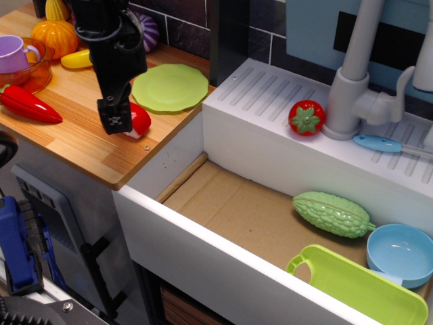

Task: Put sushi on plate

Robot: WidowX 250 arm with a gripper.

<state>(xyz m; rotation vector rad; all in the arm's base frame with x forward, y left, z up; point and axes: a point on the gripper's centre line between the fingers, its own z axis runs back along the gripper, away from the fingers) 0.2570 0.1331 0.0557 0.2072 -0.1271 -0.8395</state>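
The sushi [141,120], red top on a white base, lies on the wooden counter [74,139] just left of the light-green plate [170,87]. My black gripper [116,123] is down at the sushi, turned so that its near finger [114,116] covers the sushi's left part. Only the right end of the sushi shows past that finger. The far finger and the gap between the jaws are hidden, so I cannot tell whether they are closed on the sushi. The plate is flat and bare near the counter's back right corner.
A red chili [27,105], an orange bowl with a purple cup [17,57], and toy vegetables [54,34] sit at the counter's left. The white sink [203,223] holds a green gourd [333,213], a blue bowl [400,254] and a lime tray [358,288]. A tomato [306,117] is by the faucet [352,74].
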